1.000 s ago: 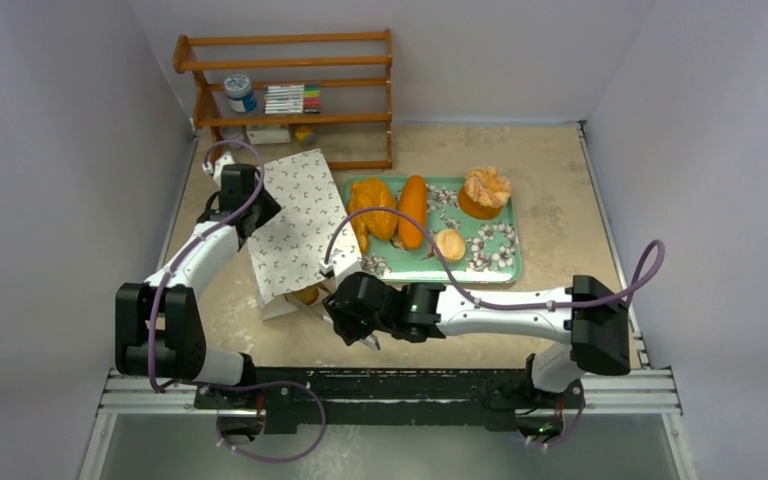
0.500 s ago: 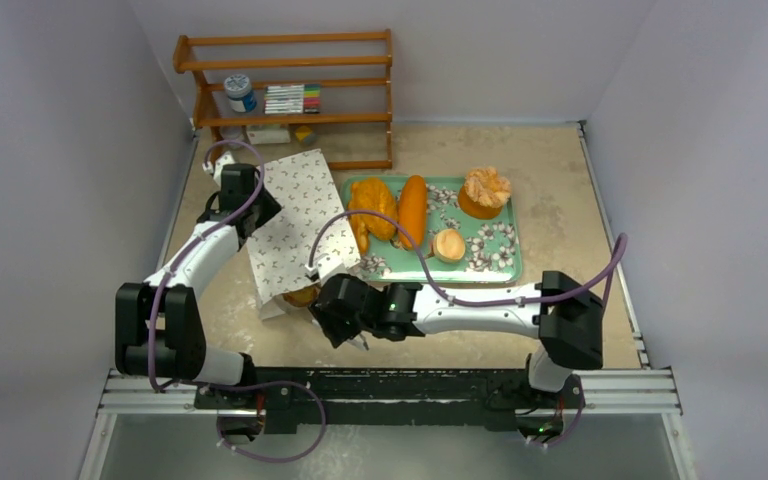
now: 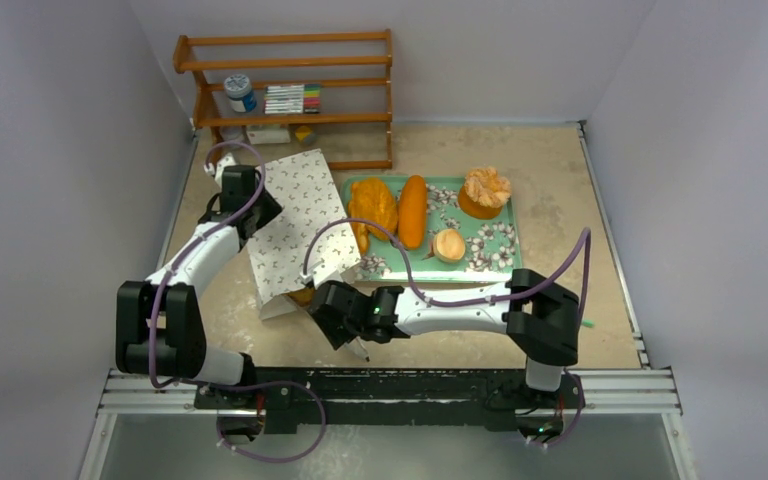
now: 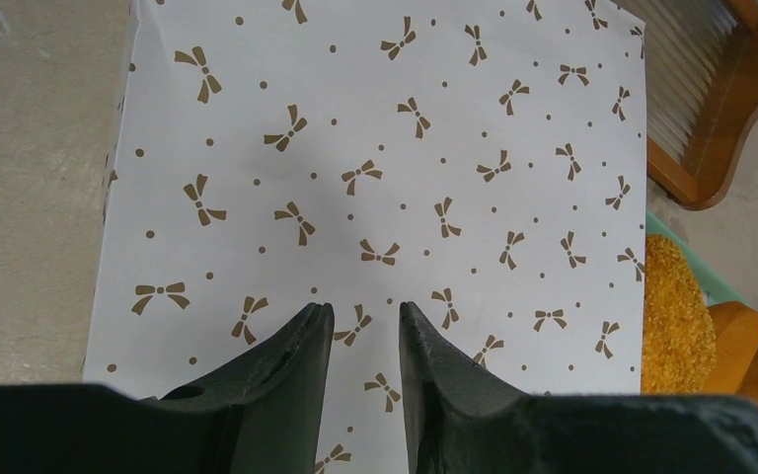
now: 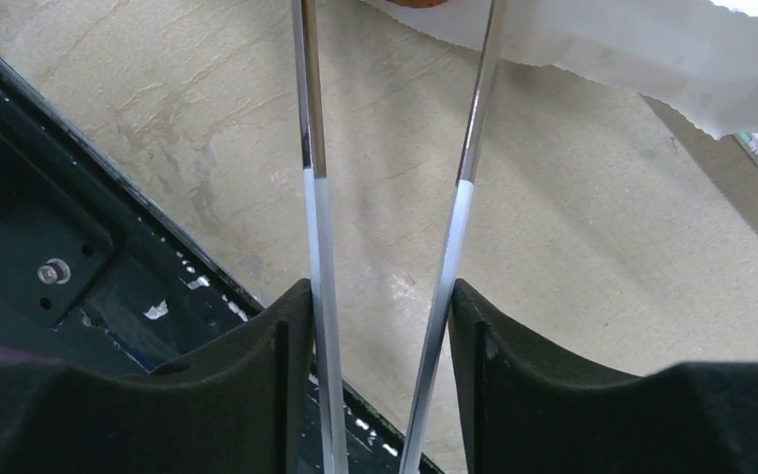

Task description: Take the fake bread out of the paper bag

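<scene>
The beige stone-patterned worktop (image 3: 560, 190) carries all items. The large white paper bag printed with small brown bows (image 4: 375, 148) lies flat directly beneath the left tool (image 4: 360, 311). Its open mouth is at the end nearer the right tool (image 5: 380, 286).

Left tool: jaws parted by a narrow gap, with nothing between them (contact of the tips with the paper cannot be confirmed).

The green floral rectangular tray (image 3: 495, 265) sits beyond the right tool and to the right of the left tool, just beside the bag. It holds:
- a broad lumpy orange loaf (image 3: 372, 203)
- a long smooth orange loaf (image 3: 413, 210)
- a pale ruffled round pastry (image 3: 484, 187)
- a small tan round bun (image 3: 449, 244)

One orange fake bread piece (image 3: 304, 296) shows in the bag mouth, just ahead of the right tool.

Right tool: fingers pressed against the outer sides of slim metal tongs (image 5: 320, 237), whose two arms run forward to the bag mouth.
</scene>
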Robot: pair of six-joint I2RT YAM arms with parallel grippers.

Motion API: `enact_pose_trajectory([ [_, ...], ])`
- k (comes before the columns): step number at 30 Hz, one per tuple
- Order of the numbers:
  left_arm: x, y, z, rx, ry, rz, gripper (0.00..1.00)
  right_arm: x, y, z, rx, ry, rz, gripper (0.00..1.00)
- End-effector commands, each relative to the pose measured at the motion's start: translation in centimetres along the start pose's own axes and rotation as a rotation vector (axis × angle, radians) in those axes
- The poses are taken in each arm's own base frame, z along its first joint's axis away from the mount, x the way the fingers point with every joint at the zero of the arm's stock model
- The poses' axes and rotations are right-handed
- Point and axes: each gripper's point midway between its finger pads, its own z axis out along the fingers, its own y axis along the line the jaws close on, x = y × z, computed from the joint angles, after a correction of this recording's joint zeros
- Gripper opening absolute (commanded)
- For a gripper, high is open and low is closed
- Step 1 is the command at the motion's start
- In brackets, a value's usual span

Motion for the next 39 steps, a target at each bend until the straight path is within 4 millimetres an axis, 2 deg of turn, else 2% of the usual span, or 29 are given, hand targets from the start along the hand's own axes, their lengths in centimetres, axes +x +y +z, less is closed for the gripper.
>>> enact_pose_trajectory([
  [1,-0.7,-0.6,0.2,0.033,-0.029,-0.014,0.31,-2.1,0.1,-1.4,-0.012,-0.056,0.016,0.46],
  [3,-0.7,-0.5,0.3,0.032,-0.027,-0.014,0.31,-2.0,0.0,-1.8,-0.019,-0.049,0.010,0.37],
  [5,-0.7,-0.6,0.3,0.032,-0.029,-0.014,0.31,-1.9,0.0,-2.3,-0.023,-0.046,0.007,0.22],
  [7,-0.7,-0.5,0.3,0.030,-0.028,-0.013,0.31,-1.9,-0.2,-2.7,-0.024,-0.044,0.006,0.17],
  [15,-1.2,-0.5,0.2,0.020,-0.039,-0.006,0.31,-2.3,-0.4,-6.2,-0.069,-0.065,0.018,0.14],
  [18,-1.1,-0.5,0.3,0.016,-0.036,-0.002,0.31,-1.9,-0.2,-7.6,-0.116,-0.054,0.016,0.14],
  [21,-1.3,-0.5,0.4,0.012,-0.041,-0.002,0.31,-1.2,0.1,-8.7,-0.166,-0.041,-0.001,0.14],
  [27,-1.9,-0.8,0.8,0.011,-0.051,-0.001,0.31,2.2,0.1,-11.2,-0.259,0.029,-0.039,0.14],
  [31,-2.5,-1.1,1.2,0.007,-0.061,0.001,0.31,3.1,0.7,-13.9,-0.311,0.016,-0.056,0.14],
  [36,-2.7,-1.3,2.0,-0.008,-0.052,0.003,0.31,4.0,2.4,-17.5,-0.370,-0.006,-0.096,0.13],
  [39,-2.8,-1.2,2.1,-0.020,-0.056,0.007,0.31,3.4,3.4,-20.0,-0.410,-0.045,-0.090,0.13],
])
